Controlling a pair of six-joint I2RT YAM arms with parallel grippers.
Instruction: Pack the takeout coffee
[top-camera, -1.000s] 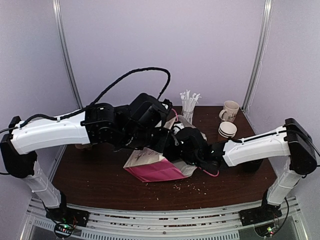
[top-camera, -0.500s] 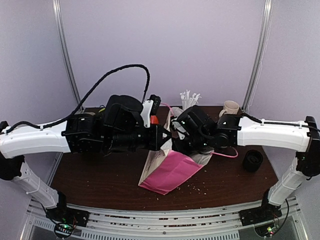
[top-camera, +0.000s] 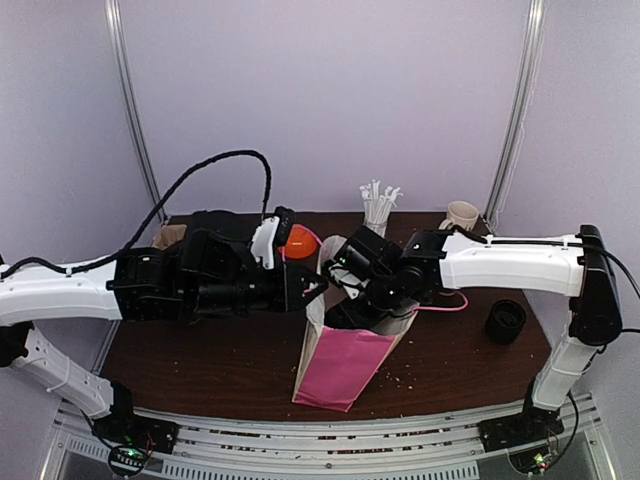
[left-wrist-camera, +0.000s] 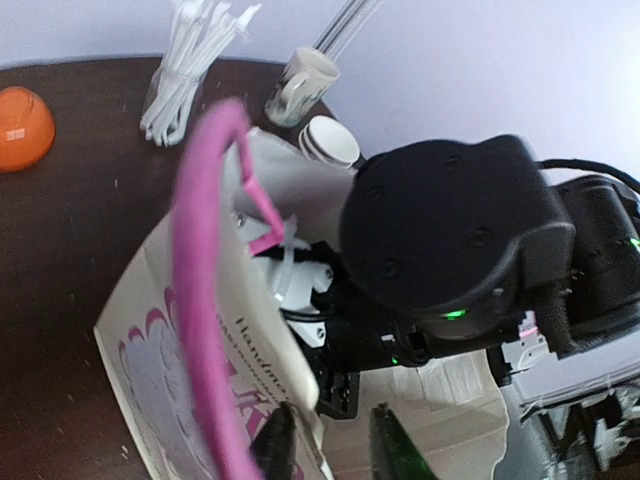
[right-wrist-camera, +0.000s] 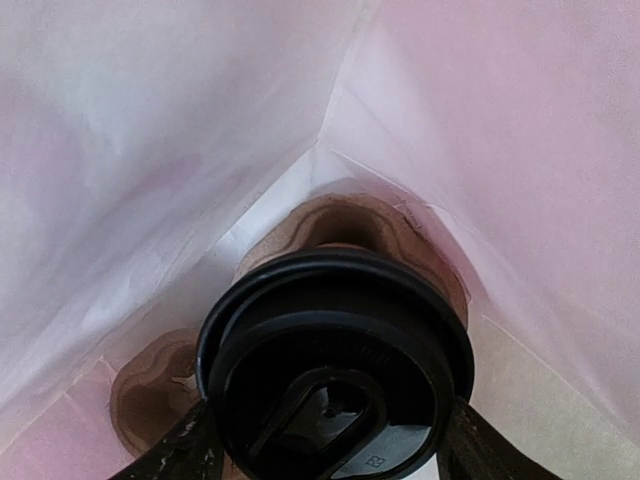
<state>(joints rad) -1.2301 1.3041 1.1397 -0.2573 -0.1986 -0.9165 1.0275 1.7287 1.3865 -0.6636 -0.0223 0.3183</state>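
Since the earlier frame the pink paper bag (top-camera: 345, 360) has gone from lying tilted to standing upright just 6 o'clock of table centre. The left arm has drawn back toward 9 o'clock, and the right arm, reaching in from 3 o'clock, has gone down into the bag's mouth. The left gripper (left-wrist-camera: 330, 445) sits at the bag's 10 o'clock rim with its jaws a little apart; whether paper still touches a finger is not clear. The right gripper (right-wrist-camera: 325, 445) is clamped on the takeout coffee cup (right-wrist-camera: 335, 340), one finger on each side of the black lid. The cup hangs inside the bag above a brown pulp carrier (right-wrist-camera: 150, 400) on the bag floor, not yet seated. Risks as judged: with the left jaws parting, the light bag loses its support and could lean or fall. A cup lowered off-centre could land on the carrier's ridge rather than in a well, then tip. The pink handle cord (top-camera: 440, 307) sticks out beneath the right arm and could snag on withdrawal, pulling the bag over.
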